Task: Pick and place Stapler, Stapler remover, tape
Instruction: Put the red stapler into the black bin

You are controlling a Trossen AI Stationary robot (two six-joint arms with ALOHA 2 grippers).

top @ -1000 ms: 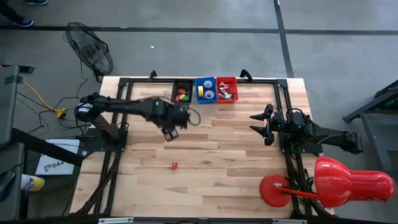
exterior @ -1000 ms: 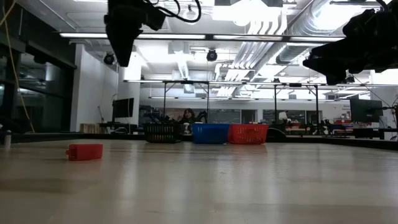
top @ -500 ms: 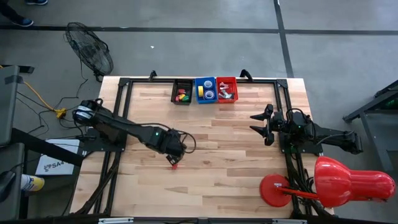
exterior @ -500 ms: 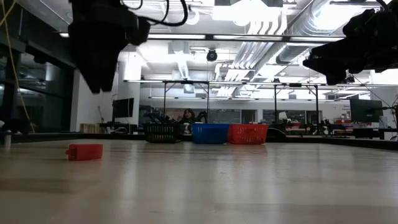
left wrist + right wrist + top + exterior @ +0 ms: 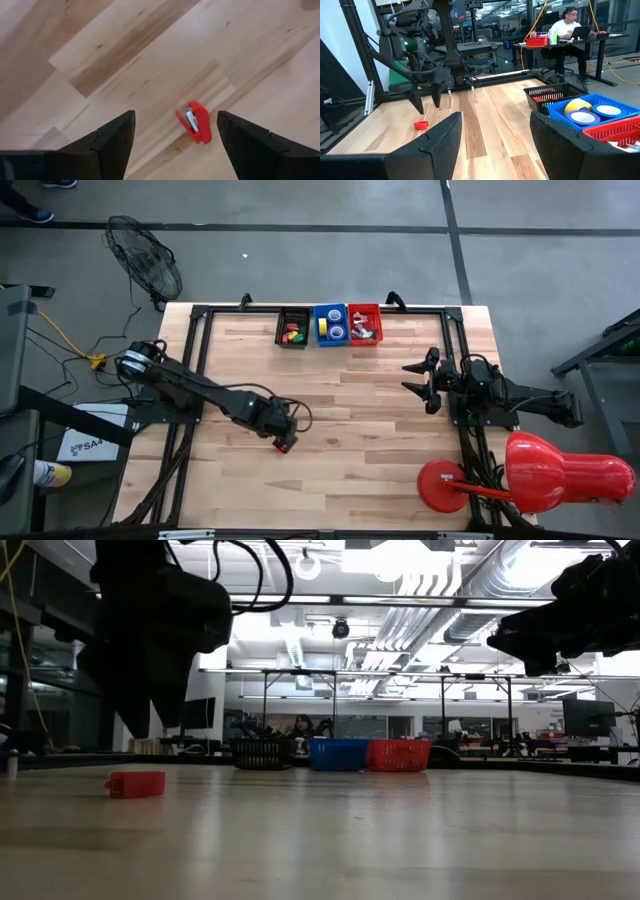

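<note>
The table (image 5: pixel 125 55) is pale wood, smooth with darker streaks. The little red stapler remover (image 5: pixel 199 122) looks like shiny plastic with a bit of grey metal inside. The left gripper's fingers (image 5: pixel 112 140) are dull black plastic.

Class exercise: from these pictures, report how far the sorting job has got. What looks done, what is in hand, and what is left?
Done: the black bin, blue bin and red bin at the table's far edge already hold items, tape rolls in the blue one.
In hand: the left gripper hangs open over the small red stapler remover, not gripping it.
Left: grasp it and carry it to a bin. The right gripper waits open at the right side.
</note>
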